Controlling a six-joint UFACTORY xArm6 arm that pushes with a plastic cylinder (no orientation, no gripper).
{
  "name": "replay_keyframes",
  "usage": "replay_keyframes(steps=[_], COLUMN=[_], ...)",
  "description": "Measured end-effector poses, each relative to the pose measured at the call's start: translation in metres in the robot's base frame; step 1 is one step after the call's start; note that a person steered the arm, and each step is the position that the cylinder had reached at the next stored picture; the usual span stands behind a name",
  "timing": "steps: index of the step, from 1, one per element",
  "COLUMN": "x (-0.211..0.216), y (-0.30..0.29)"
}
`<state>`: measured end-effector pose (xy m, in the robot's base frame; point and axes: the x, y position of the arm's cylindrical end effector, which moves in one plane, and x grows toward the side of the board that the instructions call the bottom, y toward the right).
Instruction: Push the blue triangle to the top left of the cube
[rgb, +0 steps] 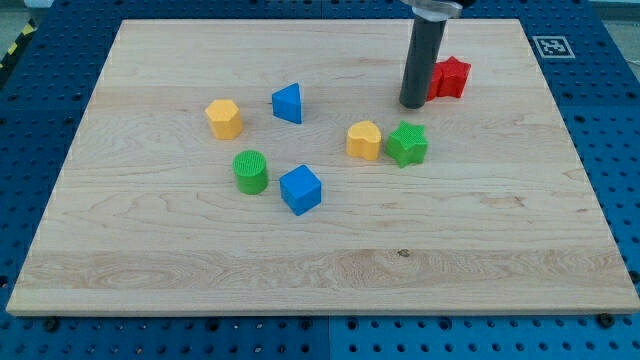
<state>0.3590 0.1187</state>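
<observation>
The blue triangle (288, 103) lies upper middle of the wooden board. The blue cube (301, 189) sits below it, near the board's centre. The triangle is above the cube and slightly to its left, well apart from it. My tip (412, 104) is at the lower end of the dark rod, far to the right of the triangle, touching or almost touching the left side of a red block next to a red star-shaped block (450, 78).
A yellow hexagonal block (224, 118) lies left of the triangle. A green cylinder (251, 171) stands just left of the cube. A yellow block (364, 140) and a green star-shaped block (407, 144) sit together below my tip. The board's edge (320, 308) runs along the view's bottom.
</observation>
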Motion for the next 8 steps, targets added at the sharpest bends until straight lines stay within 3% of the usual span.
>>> replay_keyframes(steps=[2,6,8], x=[-0.002,-0.033,-0.009], y=[0.007,-0.144,-0.146])
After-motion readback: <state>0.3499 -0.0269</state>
